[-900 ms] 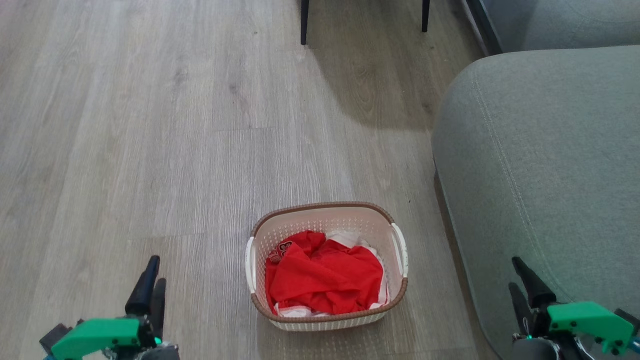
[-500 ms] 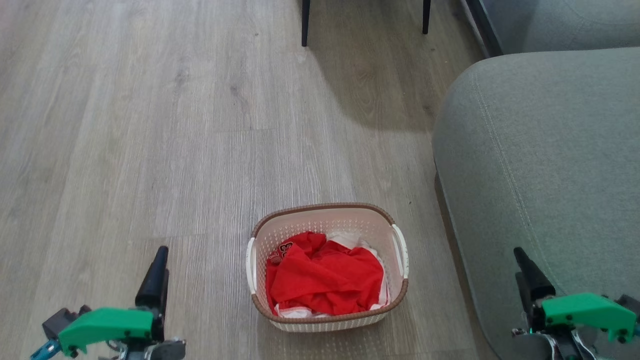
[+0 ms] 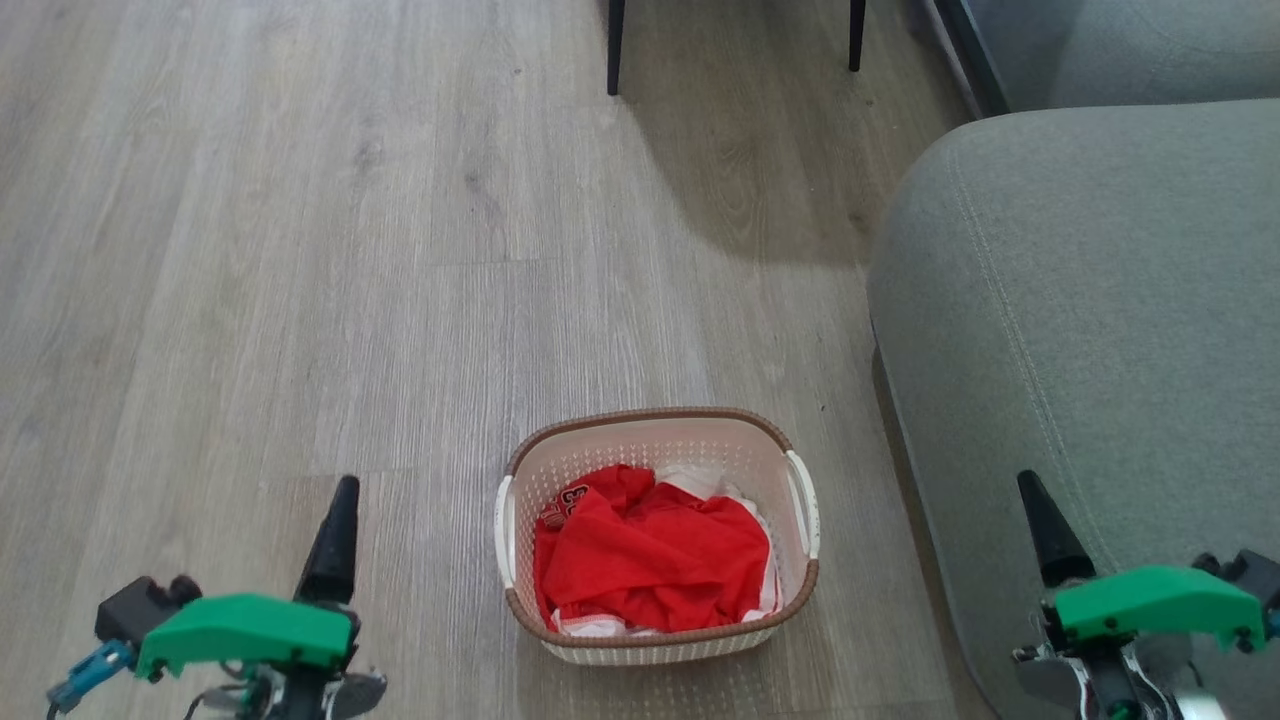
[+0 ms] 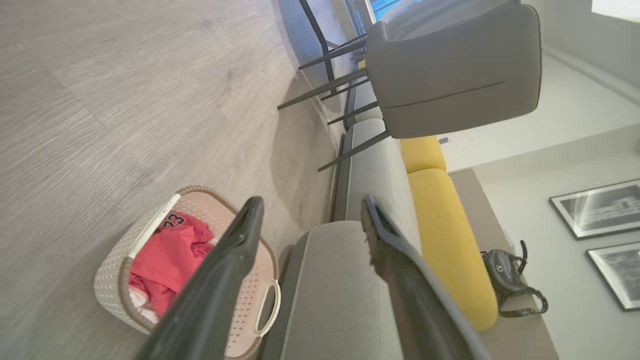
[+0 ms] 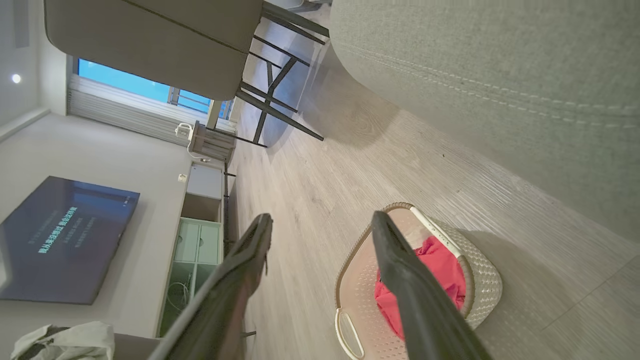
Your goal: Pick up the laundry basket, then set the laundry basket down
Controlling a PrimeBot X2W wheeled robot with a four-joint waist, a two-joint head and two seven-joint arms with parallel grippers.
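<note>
The laundry basket (image 3: 648, 447) stands on the wood floor, cream and perforated, with a brown rim and white side handles. A red garment (image 3: 650, 555) with some white cloth lies in it. My left gripper (image 3: 345, 490) hovers to the basket's left, apart from it, and the left wrist view shows the left gripper (image 4: 312, 202) open and empty, with the basket (image 4: 107, 280) at lower left. My right gripper (image 3: 1030, 490) hangs over the sofa edge to the basket's right. In the right wrist view the right gripper (image 5: 321, 217) is open too, the basket (image 5: 482, 280) beyond its right finger.
A grey sofa (image 3: 1080, 350) runs close along the basket's right side. Dark chair legs (image 3: 614, 45) stand at the far end of the floor. A grey chair (image 4: 450, 70), yellow cushions (image 4: 450, 240) and a dark bag (image 4: 510, 275) lie further off.
Both grippers have risen a little and turned, the left one also shifting right toward the basket. The basket has stayed in place.
</note>
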